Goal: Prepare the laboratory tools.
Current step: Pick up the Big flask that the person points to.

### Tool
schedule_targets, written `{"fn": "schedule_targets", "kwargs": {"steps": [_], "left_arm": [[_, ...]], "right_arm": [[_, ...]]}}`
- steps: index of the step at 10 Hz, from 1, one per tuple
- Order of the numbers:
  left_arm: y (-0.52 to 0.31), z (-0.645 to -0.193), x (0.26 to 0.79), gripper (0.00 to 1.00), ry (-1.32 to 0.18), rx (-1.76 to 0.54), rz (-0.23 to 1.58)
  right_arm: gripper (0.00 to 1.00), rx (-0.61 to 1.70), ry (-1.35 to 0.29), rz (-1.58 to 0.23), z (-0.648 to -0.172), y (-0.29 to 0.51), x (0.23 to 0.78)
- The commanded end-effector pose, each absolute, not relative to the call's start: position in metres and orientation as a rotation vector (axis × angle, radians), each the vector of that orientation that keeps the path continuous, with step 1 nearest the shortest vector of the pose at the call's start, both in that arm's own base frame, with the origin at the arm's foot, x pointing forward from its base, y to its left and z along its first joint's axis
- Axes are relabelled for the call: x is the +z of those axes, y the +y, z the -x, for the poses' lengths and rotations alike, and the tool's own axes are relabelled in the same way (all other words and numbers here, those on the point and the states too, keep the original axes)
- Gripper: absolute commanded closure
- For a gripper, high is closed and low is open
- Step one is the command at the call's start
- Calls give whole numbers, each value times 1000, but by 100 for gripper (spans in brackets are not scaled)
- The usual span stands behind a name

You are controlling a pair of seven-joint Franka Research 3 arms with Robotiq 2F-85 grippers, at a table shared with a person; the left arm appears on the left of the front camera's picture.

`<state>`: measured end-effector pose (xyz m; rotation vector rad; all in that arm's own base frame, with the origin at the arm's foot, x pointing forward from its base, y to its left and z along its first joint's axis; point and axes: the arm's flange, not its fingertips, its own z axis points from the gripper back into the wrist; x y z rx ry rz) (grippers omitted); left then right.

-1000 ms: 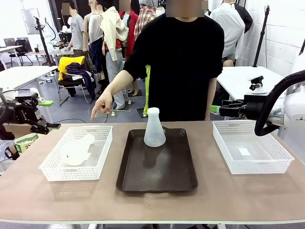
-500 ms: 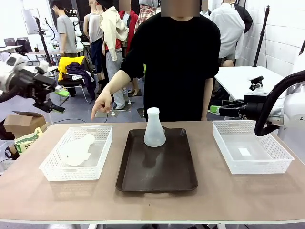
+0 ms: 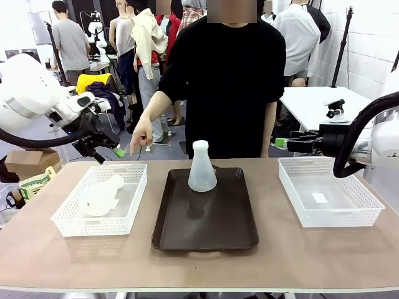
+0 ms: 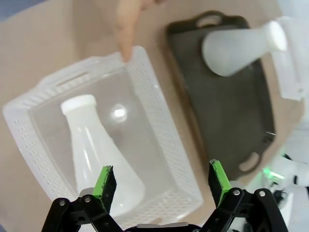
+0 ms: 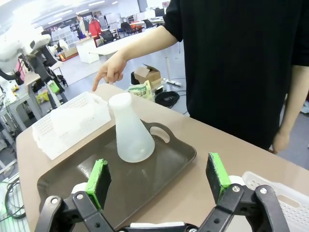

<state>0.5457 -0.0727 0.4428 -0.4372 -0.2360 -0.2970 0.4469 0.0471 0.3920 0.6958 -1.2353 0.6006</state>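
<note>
So here's the table (image 3: pixel 75 261): a dark brown tray (image 3: pixel 206 230) sits dead centre, with a white mesh left basket (image 3: pixel 93 227) at its 9 o'clock and a matching right basket (image 3: pixel 340 219) at its 3 o'clock. One frosted standing flask (image 3: pixel 202 168) is upright at the 12 o'clock end of the tray, touching nothing else. The other one, the lying flask (image 3: pixel 100 196), is on its side inside the left basket, neck aimed at roughly 1 o'clock from the front camera.

The person's hand (image 3: pixel 141 132) hangs at 12 o'clock of that basket's far right corner, index finger pointing down at it. From the left wrist camera the fingertip looks right on the rim, but honestly I can't tell if it's touching.

The left gripper (image 4: pixel 161 176) hangs in the air at about 11 o'clock of the left basket, looking down into it, jaws spread wide with nothing between the green pads. The right gripper (image 5: pixel 158 176) is off at the 3 o'clock side near the table's far edge, facing the standing flask. It's also spread wide with nothing in it.
</note>
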Motion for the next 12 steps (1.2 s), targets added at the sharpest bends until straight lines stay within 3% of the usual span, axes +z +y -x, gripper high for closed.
{"fn": "schedule_targets", "kwargs": {"steps": [1, 6, 12], "left_arm": [[-80, -543, 428, 0, -298, -275, 293], [-99, -569, 380, 0, -387, -362, 107], [-103, -599, 354, 0, -314, -366, -7]], "right_arm": [[0, 589, -1225, -690, -443, 48, 392], [0, 589, -1225, -690, -443, 48, 392], [0, 589, -1225, -690, -443, 48, 392]]}}
